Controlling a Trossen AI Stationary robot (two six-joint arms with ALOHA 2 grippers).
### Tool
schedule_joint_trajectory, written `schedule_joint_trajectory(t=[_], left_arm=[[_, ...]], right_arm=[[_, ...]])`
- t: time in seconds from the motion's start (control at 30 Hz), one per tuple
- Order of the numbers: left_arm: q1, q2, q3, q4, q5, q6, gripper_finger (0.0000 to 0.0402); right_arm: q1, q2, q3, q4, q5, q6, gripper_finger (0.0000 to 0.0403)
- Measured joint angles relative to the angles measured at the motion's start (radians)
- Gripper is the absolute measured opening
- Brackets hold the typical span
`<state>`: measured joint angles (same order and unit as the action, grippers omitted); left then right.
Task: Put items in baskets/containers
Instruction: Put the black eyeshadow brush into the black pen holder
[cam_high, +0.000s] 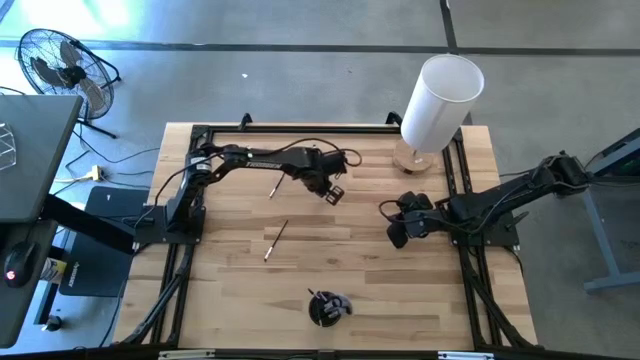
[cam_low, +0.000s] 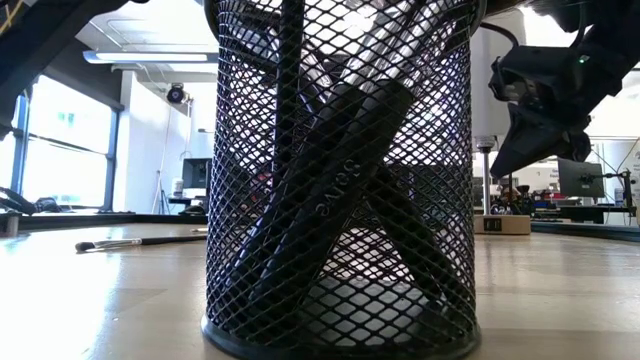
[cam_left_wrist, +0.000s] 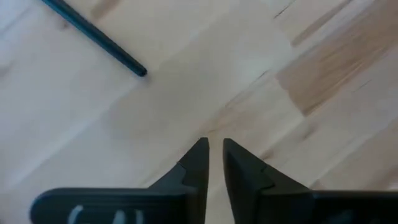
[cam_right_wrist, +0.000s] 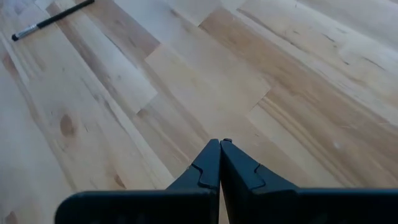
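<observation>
A small round black mesh cup (cam_high: 328, 307) stands near the table's front edge and fills the low view (cam_low: 340, 300). Several dark brushes (cam_low: 345, 190) lean inside it. Two thin brushes lie flat on the wood: one at the far middle (cam_high: 274, 186), one nearer the centre (cam_high: 276, 240). My left gripper (cam_high: 335, 192) hovers over bare wood right of the far brush. Its fingers (cam_left_wrist: 215, 144) stand a narrow gap apart and are empty; a dark brush handle (cam_left_wrist: 93, 37) lies beyond them. My right gripper (cam_high: 393, 228) is shut (cam_right_wrist: 219, 142) and empty over bare wood at the centre right. A brush (cam_right_wrist: 53, 20) shows far off.
A tall white cylinder (cam_high: 440, 98) stands on a round wooden base at the far right corner. A black frame (cam_high: 200, 135) runs around the table's edges. A brush (cam_low: 140, 241) lies on the table left of the cup in the low view. Bare wood lies between the grippers and the cup.
</observation>
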<state>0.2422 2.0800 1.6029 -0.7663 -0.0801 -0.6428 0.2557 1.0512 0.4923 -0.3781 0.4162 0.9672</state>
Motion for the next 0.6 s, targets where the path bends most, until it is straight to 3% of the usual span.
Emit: schedule_joint_trajectory(t=[0.3,0.6], left_arm=[[0.008,-0.002,0.043,-0.06,-0.177,-0.11,0.0116],[0.055,0.04,0.043,-0.041,-0.239,-0.254,0.018]], right_arm=[[-0.009,0.0,0.0,-0.009,-0.024,-0.026,0.0],[-0.009,0.0,0.0,-0.009,-0.038,-0.027,0.0]])
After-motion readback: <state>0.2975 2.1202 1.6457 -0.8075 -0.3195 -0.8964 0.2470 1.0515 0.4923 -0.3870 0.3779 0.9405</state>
